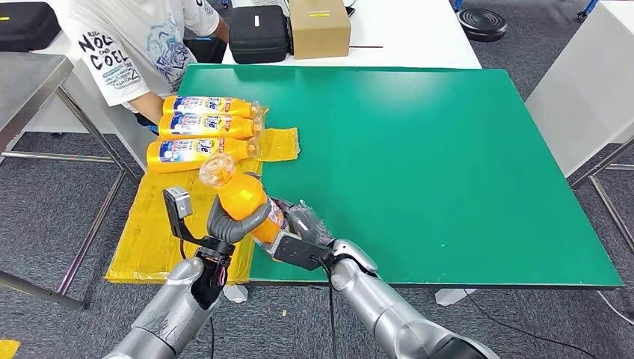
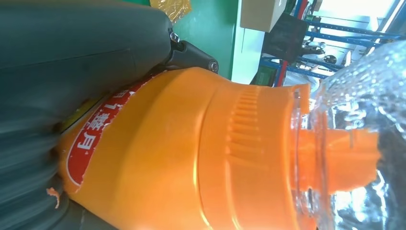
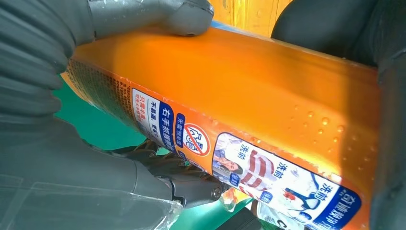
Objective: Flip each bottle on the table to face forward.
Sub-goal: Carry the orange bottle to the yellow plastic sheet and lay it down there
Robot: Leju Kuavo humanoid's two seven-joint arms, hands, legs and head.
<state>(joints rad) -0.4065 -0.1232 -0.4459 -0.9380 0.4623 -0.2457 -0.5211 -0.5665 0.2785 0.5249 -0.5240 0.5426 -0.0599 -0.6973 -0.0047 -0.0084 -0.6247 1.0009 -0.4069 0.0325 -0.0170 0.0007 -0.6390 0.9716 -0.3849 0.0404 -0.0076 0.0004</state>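
Both my hands are on one orange bottle (image 1: 245, 200), lifted off the green bench (image 1: 448, 164) at its near left corner and tilted so the clear cap points up and away from me. From my head view my left hand (image 1: 228, 224) wraps its fingers around the upper body of the bottle, while my right hand (image 1: 303, 235) grips the lower end.

My left wrist view adds what the head view cannot: the ribbed orange shoulder (image 2: 249, 143), the clear cap (image 2: 364, 134) over an orange spout, and the edge of a red label. My thick grey thumb (image 2: 81, 52) presses on the bottle's side.

My right wrist view shows the printed back label (image 3: 230, 163), with small pictures and text, running along the bottle's edge, my thumb (image 3: 153, 14) on one face and darker fingers (image 3: 177, 172) under the other.

Three more bottles (image 1: 205, 126) lie side by side at the bench's far left edge, labels up, on yellow plastic sheeting (image 1: 164, 232). A person (image 1: 138, 45) in a white printed shirt sits just behind them.
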